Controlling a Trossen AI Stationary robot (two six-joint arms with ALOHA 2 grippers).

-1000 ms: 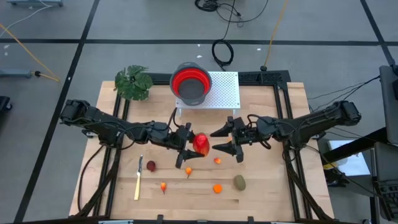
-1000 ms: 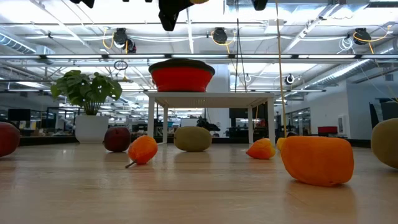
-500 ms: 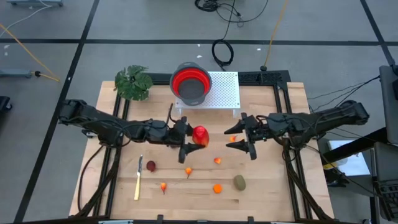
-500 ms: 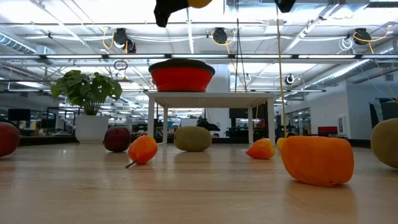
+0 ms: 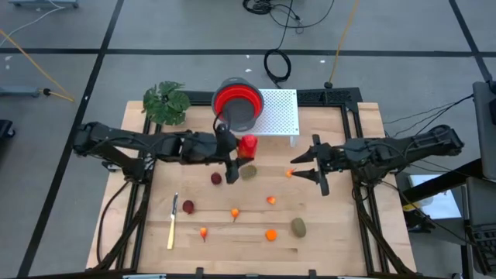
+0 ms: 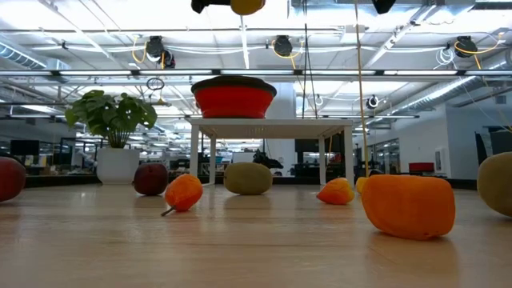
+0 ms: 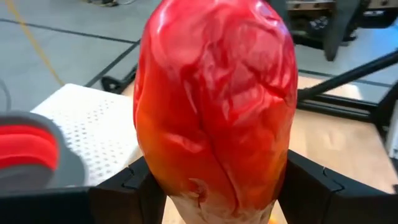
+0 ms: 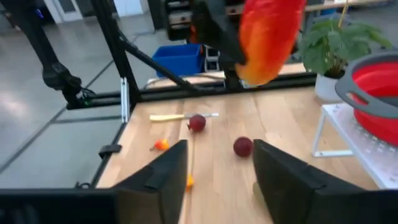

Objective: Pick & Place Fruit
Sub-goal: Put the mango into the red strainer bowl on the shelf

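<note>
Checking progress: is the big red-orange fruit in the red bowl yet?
Not yet. The left gripper holds the red-orange fruit in the air beside the red bowl.

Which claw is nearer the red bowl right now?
Left. The left claw, holding the red-orange fruit, sits just beside the red bowl; the right claw hangs empty, farther off over the table's right half.

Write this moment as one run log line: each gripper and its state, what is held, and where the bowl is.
left gripper: shut on red-orange fruit, raised beside red bowl | right gripper: open, empty, over table | bowl on white stand
</note>
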